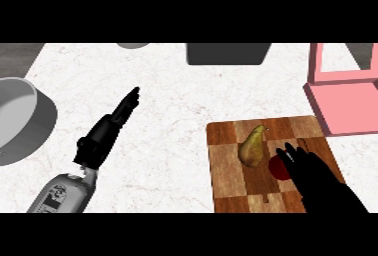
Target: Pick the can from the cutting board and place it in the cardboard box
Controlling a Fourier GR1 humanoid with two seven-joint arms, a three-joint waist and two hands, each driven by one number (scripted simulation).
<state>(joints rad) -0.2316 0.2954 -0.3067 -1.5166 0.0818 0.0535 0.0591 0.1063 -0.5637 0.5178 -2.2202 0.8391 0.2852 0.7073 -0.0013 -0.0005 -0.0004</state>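
A checkered wooden cutting board (229, 185) lies at the lower right. On it a dark red can (278, 168) shows only as a sliver at the left side of my right hand (317, 180). That hand lies over the can with its fingers (294, 152) fairly straight and spread; most of the can is hidden beneath it. The box (347, 107) is pink and open, at the right edge just beyond the board. My left hand (103, 135) rests open at centre left with its fingers pointing away, far from the board.
A yellow-green pear (252, 146) lies on the board just left of the can. A large grey pot (22, 120) sits at the left edge. A dark grey container (225, 53) and a small grey round object (133, 45) stand at the back.
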